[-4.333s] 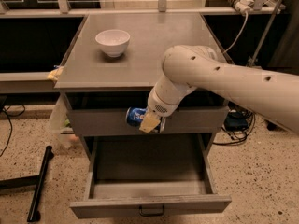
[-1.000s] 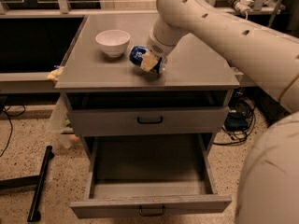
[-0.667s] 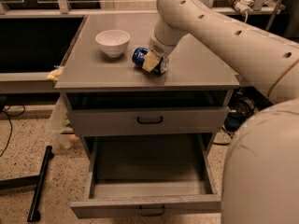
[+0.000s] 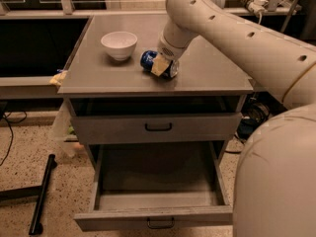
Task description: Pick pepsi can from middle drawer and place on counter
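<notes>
**Desk:** What's on your screen, starting from the left?

**Me:** At the far left, down on the speckled floor, I see a black bar (image 4: pixel 42 194) lying at an angle. Above it, something yellowish (image 4: pixel 58 78) sits on the lower side ledge, right against the cabinet's corner. I can't tell what it is.

**Desk:** And on top of the cabinet?

**Me:** On the grey surface (image 4: pixel 212 75) I have a white bowl (image 4: pixel 119 44), upright, toward the left. Just to its right, not touching it, is the pepsi can (image 4: pixel 147 59). It lies on its side near the middle of the surface.

**Desk:** Has it been let go?

**Me:** Yes. My gripper (image 4: pixel 159 63) is right on it, reaching down from the upper right, and the fingers (image 4: pixel 159 66) have opened. One tan pad covers the can's near side. The other finger is hidden behind it.

**Desk:** The drawers?

**Me:** Under the surface, the upper drawer (image 4: pixel 158 127) is pushed in, its dark handle centred. Beneath it, the middle drawer (image 4: pixel 153 216) is pulled far out toward me, well below the can.

**Desk:** And on the right?

**Me:** The pale arm (image 4: pixel 237 33) sweeps from the gripper up and across to the right edge. The robot's rounded body (image 4: pixel 281 181) fills the lower right corner. Some cables (image 4: pixel 254 4) show at the upper right, behind the arm.
</notes>
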Controlling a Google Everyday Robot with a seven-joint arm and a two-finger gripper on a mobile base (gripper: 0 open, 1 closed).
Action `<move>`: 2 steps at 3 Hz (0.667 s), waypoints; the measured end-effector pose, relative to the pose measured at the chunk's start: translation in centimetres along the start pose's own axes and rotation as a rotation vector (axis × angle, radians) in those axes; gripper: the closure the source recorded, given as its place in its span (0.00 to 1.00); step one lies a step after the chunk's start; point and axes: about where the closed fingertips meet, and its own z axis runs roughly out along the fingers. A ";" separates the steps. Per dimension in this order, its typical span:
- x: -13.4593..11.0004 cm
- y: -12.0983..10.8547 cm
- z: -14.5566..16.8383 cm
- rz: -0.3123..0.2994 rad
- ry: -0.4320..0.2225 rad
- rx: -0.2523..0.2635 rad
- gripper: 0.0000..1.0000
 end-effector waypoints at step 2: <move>0.0 0.0 0.0 0.000 0.000 0.000 0.14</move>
